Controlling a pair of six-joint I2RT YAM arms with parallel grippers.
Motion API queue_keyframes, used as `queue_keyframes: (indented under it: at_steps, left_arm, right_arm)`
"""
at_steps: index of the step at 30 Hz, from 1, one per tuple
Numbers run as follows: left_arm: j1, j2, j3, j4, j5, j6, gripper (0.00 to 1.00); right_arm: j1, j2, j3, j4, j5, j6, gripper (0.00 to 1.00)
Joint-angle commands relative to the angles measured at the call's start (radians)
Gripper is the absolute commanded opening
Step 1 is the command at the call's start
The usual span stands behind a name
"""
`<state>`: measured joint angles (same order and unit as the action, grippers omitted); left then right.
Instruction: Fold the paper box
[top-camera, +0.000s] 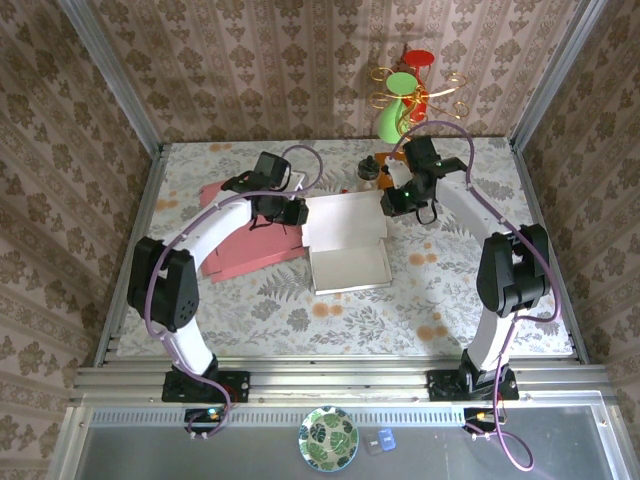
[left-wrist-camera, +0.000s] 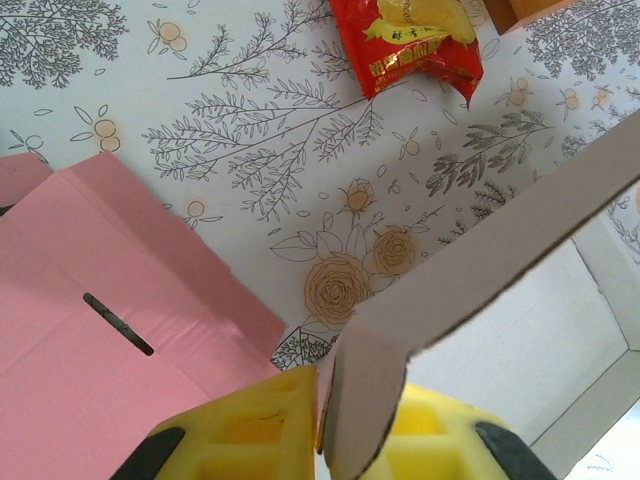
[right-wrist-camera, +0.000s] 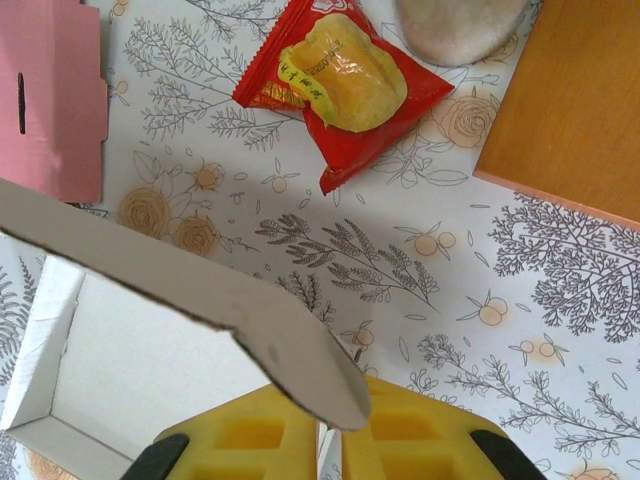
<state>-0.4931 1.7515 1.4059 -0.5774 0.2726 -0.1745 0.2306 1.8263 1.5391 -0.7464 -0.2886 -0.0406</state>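
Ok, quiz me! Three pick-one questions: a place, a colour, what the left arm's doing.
1. Where is the red snack packet? A lying on the table; B inside the tray; C in the air.
2. The slotted flat card's colour? A blue; B pink; C green.
3. Left end effector: A wide open; B shut on the white flap; C lifting the packet.
Answers: A, it lies on the table; B, its face is pink; B, the flap sits between its closed fingers.
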Motion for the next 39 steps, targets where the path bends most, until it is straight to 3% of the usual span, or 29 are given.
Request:
queue_keyframes:
  at_steps: [1,16,28,35,39]
  left_arm:
    - [-0.009,0.014,0.036,-0.028,-0.018,0.008,0.15]
    - [-0.042,0.023,0.078,-0.045,-0.139,-0.1,0.01]
    - [-0.102,0.048,0.132,-0.083,-0.318,-0.322,0.0]
    - [-0.13,0.036,0.104,0.002,-0.357,-0.405,0.0]
    - [-0.147,-0.01,0.0,0.184,-0.354,-0.398,0.0]
  right_arm:
    - [0.008,-0.02,-0.009,0.029,0.029,0.025,0.11]
    - [0.082,-0.089,-0.056,0.084,0.219,0.12,0.0]
    - [0.174,-0.164,-0.117,0.112,0.396,0.404,0.0]
    - [0.214,-0.217,-0.21,0.189,0.455,0.496,0.0]
    - [0.225,-0.242,-0.257,0.262,0.494,0.523,0.0]
